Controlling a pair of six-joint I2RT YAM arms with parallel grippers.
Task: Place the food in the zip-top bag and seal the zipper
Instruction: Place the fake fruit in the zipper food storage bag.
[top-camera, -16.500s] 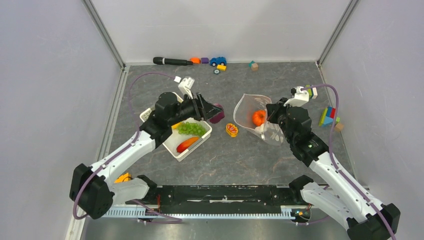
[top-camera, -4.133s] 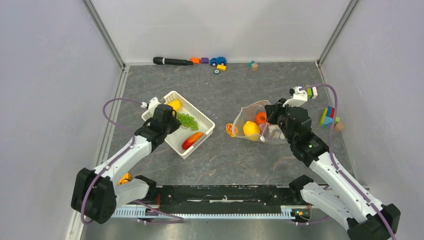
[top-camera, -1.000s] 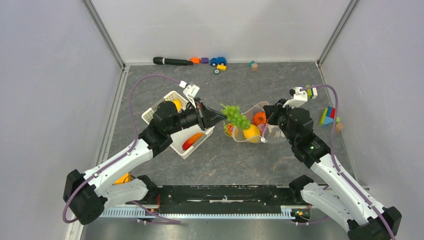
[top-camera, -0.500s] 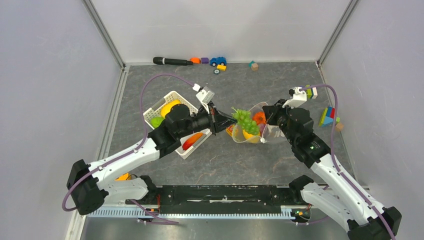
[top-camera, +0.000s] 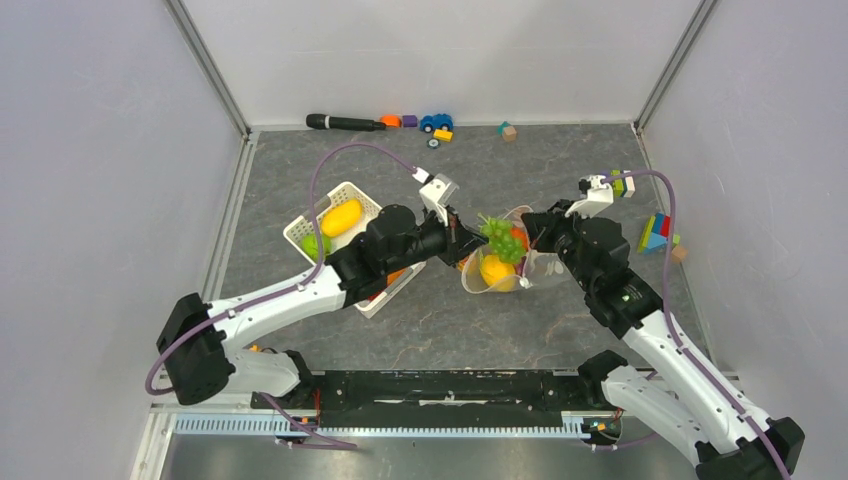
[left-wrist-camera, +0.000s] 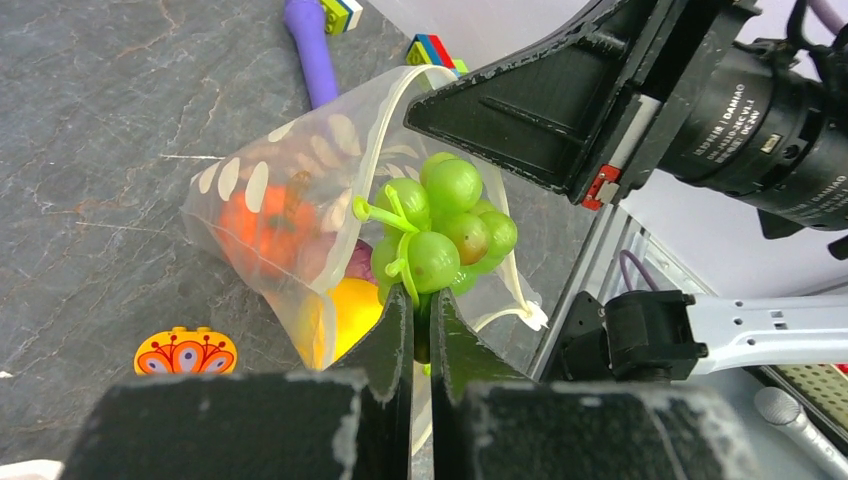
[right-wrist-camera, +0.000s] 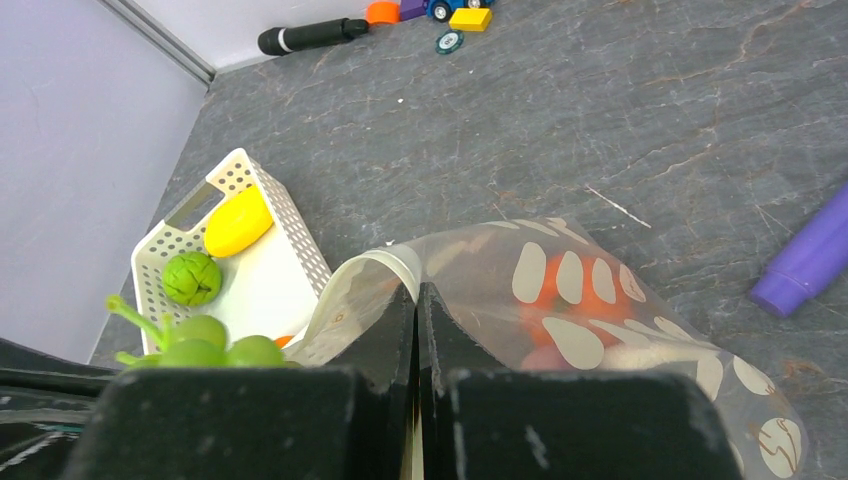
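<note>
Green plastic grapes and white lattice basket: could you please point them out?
Green plastic grapes (left-wrist-camera: 440, 235), left wrist view, middle of bunch.
White lattice basket (right-wrist-camera: 295, 240), right wrist view, long side wall.

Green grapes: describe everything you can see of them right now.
The green grapes, a glossy plastic toy bunch of round berries with a paler forked stem, are pinched at one end by the shut left gripper. They sit at the open mouth of the clear dotted zip-top bag, not yet inside; contact with its rim is unclear.

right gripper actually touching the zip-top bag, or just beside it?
Touching. The right wrist view shows the right gripper shut on the rim of the zip-top bag, with the plastic pinched between its fingers and no gap.
</note>
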